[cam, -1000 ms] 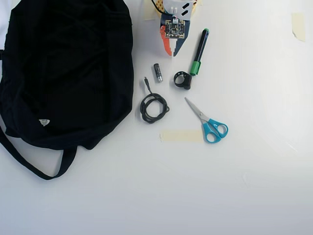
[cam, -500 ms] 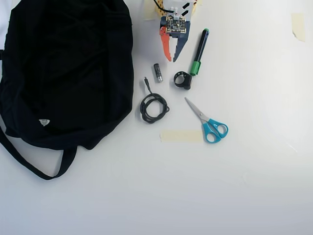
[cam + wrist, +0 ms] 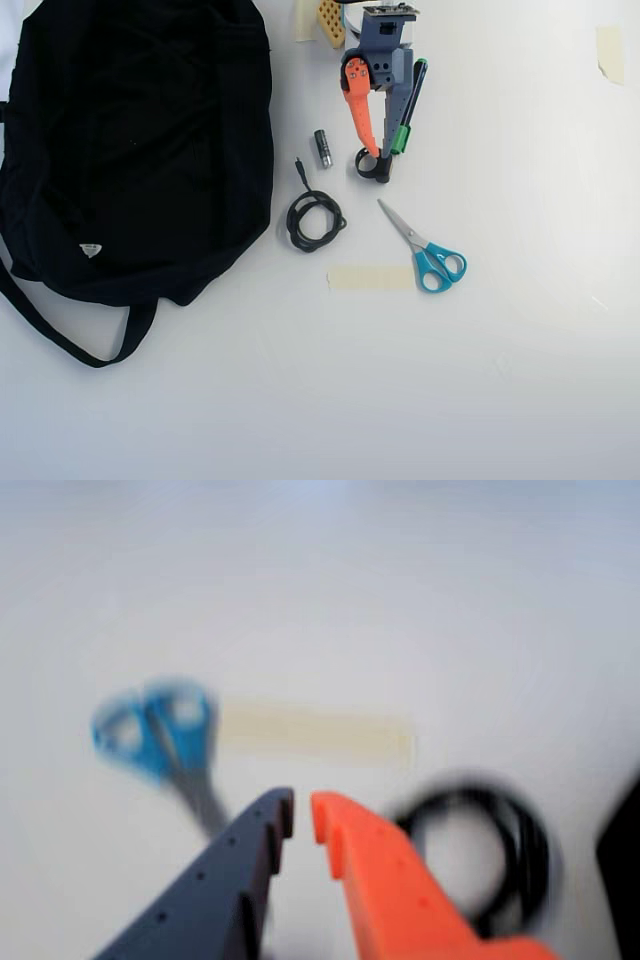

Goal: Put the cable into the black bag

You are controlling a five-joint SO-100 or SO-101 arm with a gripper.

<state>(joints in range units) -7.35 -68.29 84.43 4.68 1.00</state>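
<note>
The fingers (image 3: 300, 820) are standing nearly together, with only a thin gap between the grey one and the orange one, and they are gripping nothing. In the overhead view they (image 3: 375, 160) are hanging over the small black ring (image 3: 381, 170), just beside the green marker (image 3: 408, 110). The cable (image 3: 314, 220) is lying as a round coil on the white surface (image 3: 500, 380), apart from the fingers and near the edge of the black bag (image 3: 130, 150), with its short tail pointing toward the small battery (image 3: 322, 148). In the wrist view the coil (image 3: 480, 850) is showing just to the right of the orange finger (the picture is blurred, so fine detail is lost). The scissors (image 3: 425, 250) and a strip of tape (image 3: 370, 278) are lying beyond it.

I judge that the gripper is rising and tilting up, and the cable is not yet grasped. Grasping it later will call for the fingers to spread, go sideways over the coil, and descend around one strand.

The bag is lying flat; I cannot tell whether anything is inside it, or where its opening is.
</note>
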